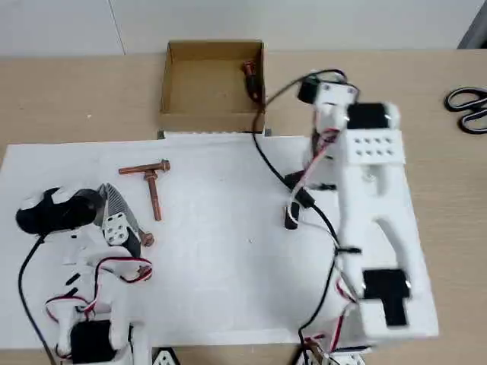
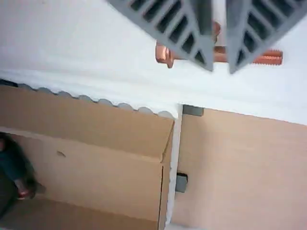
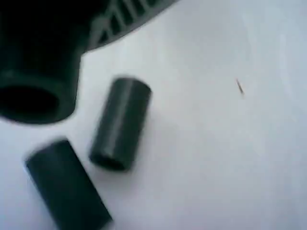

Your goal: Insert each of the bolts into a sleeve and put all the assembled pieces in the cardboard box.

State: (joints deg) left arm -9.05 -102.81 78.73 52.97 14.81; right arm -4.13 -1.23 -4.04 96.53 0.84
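A wooden counter (image 1: 76, 91) carries a large white paper (image 1: 228, 258), seen from above. A cardboard box (image 1: 213, 122) stands on the counter just past the far edge of the paper, open at the top. An assembled piece (image 1: 249, 74), a copper bolt in a dark sleeve, lies inside the box against one side wall. Scissors (image 1: 468, 106) lie far off to one side on the bare counter.

The left hand (image 1: 141, 236) is low over the near corner of the paper. Its grey ribbed fingers (image 2: 187, 28) stand close together with a narrow gap, holding nothing. The head of a loose copper bolt on the paper shows near the fingertips.

Two loose bolts (image 1: 144, 169) lie on the paper between that hand and the box. They touch and form a rough T, one crossing above the head of the other (image 1: 154, 199).

The white right arm (image 1: 373, 175) folds over the other side of the paper. The right hand (image 1: 295, 204) is under it, near the middle of the sheet. It appears to hold a dark sleeve (image 3: 33, 96) beside one ribbed finger (image 3: 125, 19), open end showing. Two loose sleeves (image 3: 120, 124) lie flat on the paper just beyond, close together but apart, the second one (image 3: 67, 189) angled away.
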